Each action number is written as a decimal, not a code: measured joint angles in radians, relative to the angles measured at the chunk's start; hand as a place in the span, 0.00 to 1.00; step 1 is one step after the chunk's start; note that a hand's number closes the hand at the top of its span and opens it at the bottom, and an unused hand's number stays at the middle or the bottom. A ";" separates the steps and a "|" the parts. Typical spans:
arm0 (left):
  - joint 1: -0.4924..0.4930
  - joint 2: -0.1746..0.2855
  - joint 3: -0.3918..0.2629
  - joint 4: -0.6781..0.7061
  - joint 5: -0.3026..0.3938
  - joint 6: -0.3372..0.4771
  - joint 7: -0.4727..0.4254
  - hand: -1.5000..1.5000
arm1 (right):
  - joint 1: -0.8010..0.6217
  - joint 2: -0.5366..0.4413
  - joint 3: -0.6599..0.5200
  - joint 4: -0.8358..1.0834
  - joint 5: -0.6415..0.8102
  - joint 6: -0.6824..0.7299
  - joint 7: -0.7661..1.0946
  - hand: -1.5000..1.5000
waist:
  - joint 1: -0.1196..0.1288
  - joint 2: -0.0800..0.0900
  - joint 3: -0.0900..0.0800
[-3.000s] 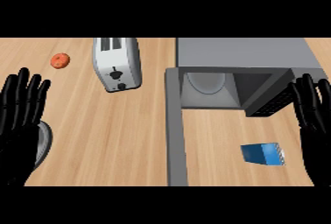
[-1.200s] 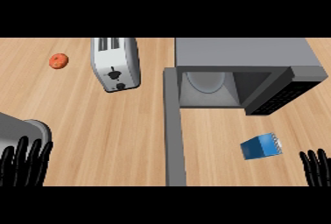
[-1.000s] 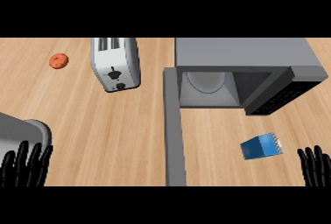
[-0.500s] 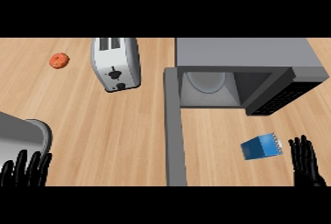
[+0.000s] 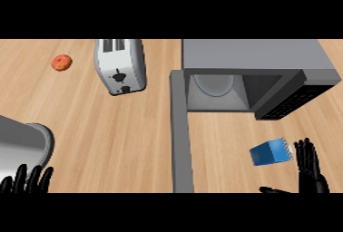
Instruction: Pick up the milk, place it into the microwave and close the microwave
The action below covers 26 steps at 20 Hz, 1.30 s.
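- the milk [image 5: 271, 152] sits before the open microwave [image 5: 254, 56], just left of the right hand [image 5: 311, 170].
- that hand's fingers are straight and apart, holding nothing; the left hand [image 5: 26, 181] rests open at the lower left edge.
- a good grasp likely needs fingers and thumb closing on opposite carton sides before lifting.
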 measured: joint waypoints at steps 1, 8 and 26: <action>-0.012 -0.001 -0.004 0.017 -0.007 0.008 -0.007 0.00 | -0.003 -0.007 -0.002 0.027 0.001 0.001 -0.014 0.00 | -0.001 0.000 0.000; 0.002 -0.001 -0.027 0.033 -0.015 0.009 -0.038 0.00 | -0.108 -0.032 -0.006 0.221 0.027 -0.039 -0.073 0.00 | 0.001 0.001 0.000; 0.027 0.024 0.033 0.026 0.038 -0.042 -0.038 0.00 | -0.224 -0.031 0.008 0.342 -0.005 -0.058 -0.098 1.00 | 0.000 0.000 0.000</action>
